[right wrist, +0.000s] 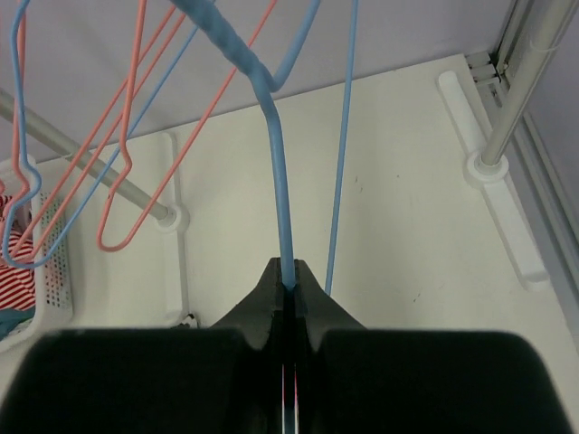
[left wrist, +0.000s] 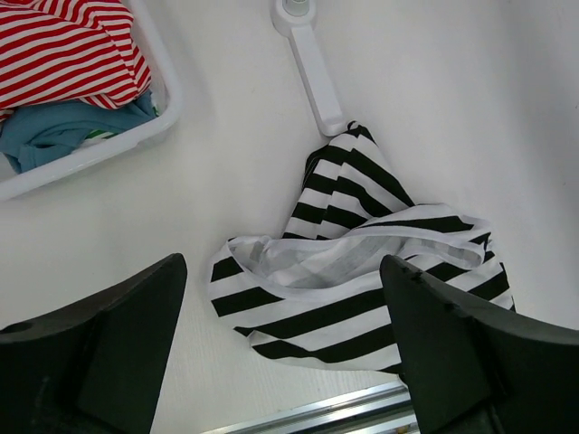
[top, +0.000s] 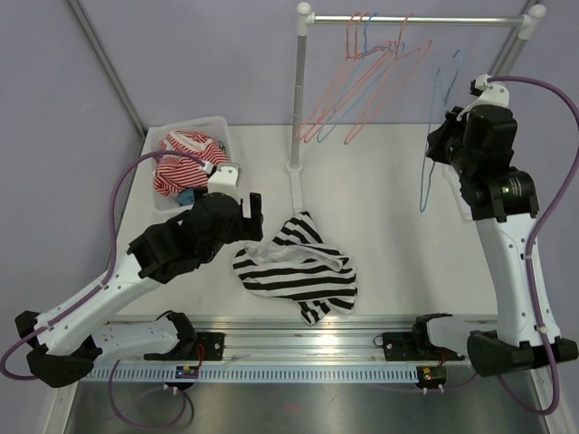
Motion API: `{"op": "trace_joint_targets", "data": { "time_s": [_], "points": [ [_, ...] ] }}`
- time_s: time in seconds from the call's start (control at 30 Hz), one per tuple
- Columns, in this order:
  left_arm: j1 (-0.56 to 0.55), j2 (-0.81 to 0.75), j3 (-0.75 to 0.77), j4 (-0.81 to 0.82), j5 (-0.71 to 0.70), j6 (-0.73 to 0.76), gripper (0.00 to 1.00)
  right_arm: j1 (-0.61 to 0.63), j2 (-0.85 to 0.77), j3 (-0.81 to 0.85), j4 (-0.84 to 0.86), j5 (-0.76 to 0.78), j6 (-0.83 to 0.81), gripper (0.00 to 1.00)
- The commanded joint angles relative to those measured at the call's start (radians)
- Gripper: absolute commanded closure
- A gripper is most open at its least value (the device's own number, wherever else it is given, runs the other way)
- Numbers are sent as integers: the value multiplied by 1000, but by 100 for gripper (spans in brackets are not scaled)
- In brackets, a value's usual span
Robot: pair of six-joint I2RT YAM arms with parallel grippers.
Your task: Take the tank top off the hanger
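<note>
Top external view: the white table [top: 389,217] fills most of my screen, with the clothes rack [top: 416,19] standing along its far side. The left arm [top: 172,249] reaches in from the near left corner. The right arm [top: 507,244] stands tall on the right, wrist up near the rack's end post.

The black-and-white striped tank top [top: 298,271] lies crumpled on the table near the front edge, between the two arm bases, with no hanger in it. Its far tip touches the rack's foot bar.

At the far left corner sits a white bin [top: 220,125] with a red-striped garment [top: 181,158] heaped in it. My left wrist feed shows a blue cloth [left wrist: 54,136] under that.

Several pink hangers [top: 362,90] hang bunched on the rail.

The right gripper [right wrist: 288,287] is clamped tight on the wire of the blue hanger [right wrist: 279,181], well away from the tank top.

The left gripper [left wrist: 282,271] hovers over the tank top with its fingers [left wrist: 99,344] spread wide, holding nothing.
</note>
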Motion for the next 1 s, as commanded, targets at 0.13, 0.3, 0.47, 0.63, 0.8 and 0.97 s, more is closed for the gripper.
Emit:
{"op": "trace_joint_targets", "data": {
  "time_s": [0.13, 0.3, 0.47, 0.63, 0.8, 0.97],
  "points": [
    [2, -110, 39, -78, -2, 22, 2, 0, 229, 349, -93, -18, -77, 100],
    [2, -167, 2, -111, -1, 43, 1, -9, 423, 569, -166, -17, -101, 100],
    [2, -240, -62, -105, -7, 66, 1, -21, 606, 813, -247, -14, -117, 100],
    [2, -281, -102, -82, -13, 80, 1, -21, 695, 904, -258, -87, -118, 100],
    [2, -287, -133, -46, -17, 102, 1, -20, 715, 854, -229, -218, -97, 100],
    [2, -264, -147, -33, -16, 105, 1, -20, 714, 816, -189, -339, -81, 100]
  ]
}}
